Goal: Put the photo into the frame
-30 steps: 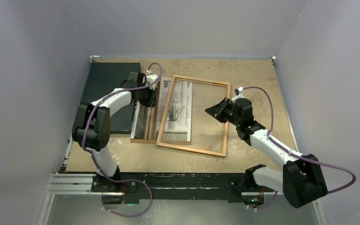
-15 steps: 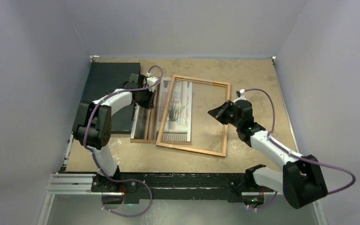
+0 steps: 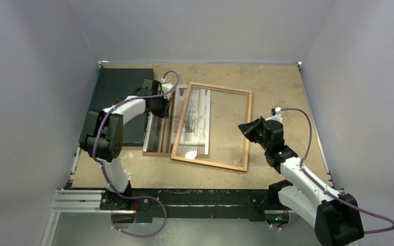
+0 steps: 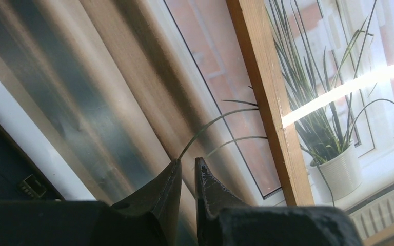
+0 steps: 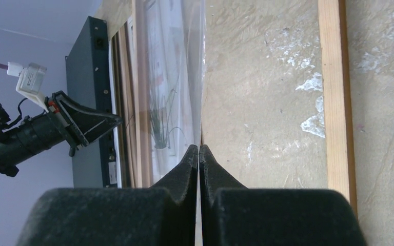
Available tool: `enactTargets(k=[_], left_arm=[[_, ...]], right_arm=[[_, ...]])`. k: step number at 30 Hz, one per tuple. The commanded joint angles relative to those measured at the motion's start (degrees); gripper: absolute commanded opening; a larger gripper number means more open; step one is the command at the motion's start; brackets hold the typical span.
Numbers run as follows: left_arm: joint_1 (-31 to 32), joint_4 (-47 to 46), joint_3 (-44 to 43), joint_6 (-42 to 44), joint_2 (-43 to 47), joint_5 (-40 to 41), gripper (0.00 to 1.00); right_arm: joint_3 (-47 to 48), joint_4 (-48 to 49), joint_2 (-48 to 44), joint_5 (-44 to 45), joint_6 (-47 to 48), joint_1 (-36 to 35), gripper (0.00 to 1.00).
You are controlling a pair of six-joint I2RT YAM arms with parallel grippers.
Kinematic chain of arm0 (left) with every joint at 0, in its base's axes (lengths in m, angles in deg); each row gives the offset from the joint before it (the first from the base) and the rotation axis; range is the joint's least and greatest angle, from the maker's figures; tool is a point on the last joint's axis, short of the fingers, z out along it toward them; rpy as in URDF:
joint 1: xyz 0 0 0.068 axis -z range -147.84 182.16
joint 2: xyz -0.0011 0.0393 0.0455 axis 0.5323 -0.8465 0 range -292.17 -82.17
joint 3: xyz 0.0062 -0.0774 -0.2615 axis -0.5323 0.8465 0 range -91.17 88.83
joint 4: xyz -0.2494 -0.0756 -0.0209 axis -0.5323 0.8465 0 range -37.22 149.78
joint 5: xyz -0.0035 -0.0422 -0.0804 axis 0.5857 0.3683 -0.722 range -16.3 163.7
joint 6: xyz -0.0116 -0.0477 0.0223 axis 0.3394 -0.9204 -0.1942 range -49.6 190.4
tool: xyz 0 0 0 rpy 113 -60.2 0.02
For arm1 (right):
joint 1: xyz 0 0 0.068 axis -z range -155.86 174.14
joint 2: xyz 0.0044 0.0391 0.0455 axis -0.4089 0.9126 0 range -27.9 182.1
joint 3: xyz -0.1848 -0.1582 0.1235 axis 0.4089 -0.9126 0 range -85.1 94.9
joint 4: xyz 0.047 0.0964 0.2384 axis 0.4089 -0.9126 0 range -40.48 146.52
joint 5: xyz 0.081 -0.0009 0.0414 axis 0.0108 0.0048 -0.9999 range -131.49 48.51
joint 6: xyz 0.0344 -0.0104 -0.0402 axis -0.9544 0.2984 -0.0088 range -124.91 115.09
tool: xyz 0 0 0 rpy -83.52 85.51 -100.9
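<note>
The photo [image 3: 190, 123], a spiky potted plant at a window with brown curtains, lies flat on the table. The left rail of the orange-brown frame [image 3: 220, 88] lies across it, so the plant half shows inside the frame and the curtain half outside. My left gripper [image 3: 165, 109] is low over the curtain part, with its tips [image 4: 187, 163] almost together and nothing seen between them. The frame's rail [image 4: 267, 92] and the plant [image 4: 333, 118] lie just to its right. My right gripper [image 3: 241, 126] hovers by the frame's right rail [image 5: 333, 92]. It is shut [image 5: 199, 147] and seems to hold a thin clear sheet.
A dark grey-black box [image 3: 118, 92] lies at the far left, partly under my left arm, and also shows in the right wrist view [image 5: 84, 82]. A bright glare spot [image 3: 190, 152] sits near the photo's lower edge. The table's edges and grey walls enclose the workspace.
My right gripper has drawn back from over the frame's middle toward the right and nearer side. My left gripper has hardly moved. The glare spot on the photo is new.
</note>
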Motion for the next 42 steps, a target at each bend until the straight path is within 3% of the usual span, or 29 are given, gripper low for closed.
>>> enactTargets(k=[1, 12, 20, 30, 42], left_arm=[[1.51, -0.36, -2.25, 0.2, -1.3, -0.76, 0.14], [3.96, -0.8, -4.07, -0.3, -3.96, -0.89, 0.14], [5.15, -1.04, -4.85, -0.46, -4.97, -0.97, 0.14], [6.07, -1.33, -5.4, -0.22, -6.29, -1.08, 0.12], [6.7, -1.32, -5.57, -0.24, -7.01, -1.19, 0.1]], right_arm=[[-1.78, 1.44, -1.58, 3.81, -1.41, 0.44, 0.0], [-1.58, 0.6, -2.29, 4.39, -1.11, 0.48, 0.0], [0.34, 2.0, 2.84, 0.59, 0.45, 0.92, 0.0], [1.47, 0.15, 2.68, -1.76, 2.41, 3.69, 0.0], [2.62, 5.55, 5.2, -5.77, 5.61, 3.89, 0.0]])
